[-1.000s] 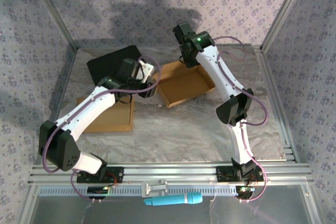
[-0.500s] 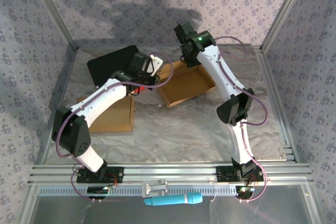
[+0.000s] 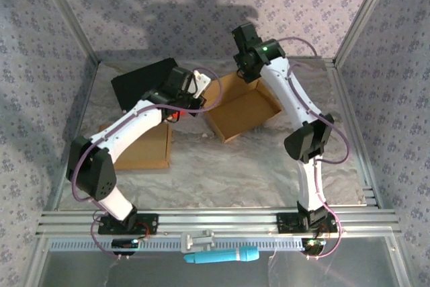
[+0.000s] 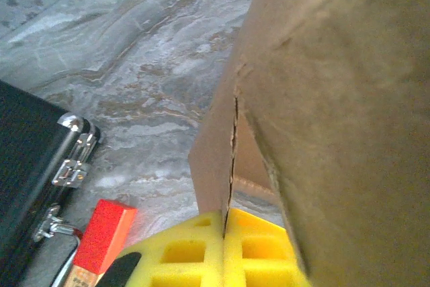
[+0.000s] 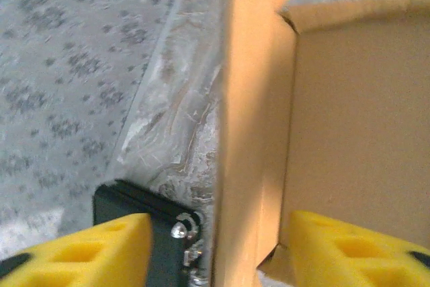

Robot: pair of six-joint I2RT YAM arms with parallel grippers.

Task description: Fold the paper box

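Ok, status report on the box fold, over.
Left gripper shut on paper box wall. Right gripper open, straddling another wall. Box open-topped. Black case close beside left gripper.

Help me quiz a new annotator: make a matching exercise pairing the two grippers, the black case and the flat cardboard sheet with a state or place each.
1 left gripper
2 right gripper
3 black case
4 flat cardboard sheet

A open, pads either side of a paper box wall
B far-left part of the table
C pinched shut on a paper box wall
D partly beneath the left arm

Pairs: 1-C, 2-A, 3-B, 4-D
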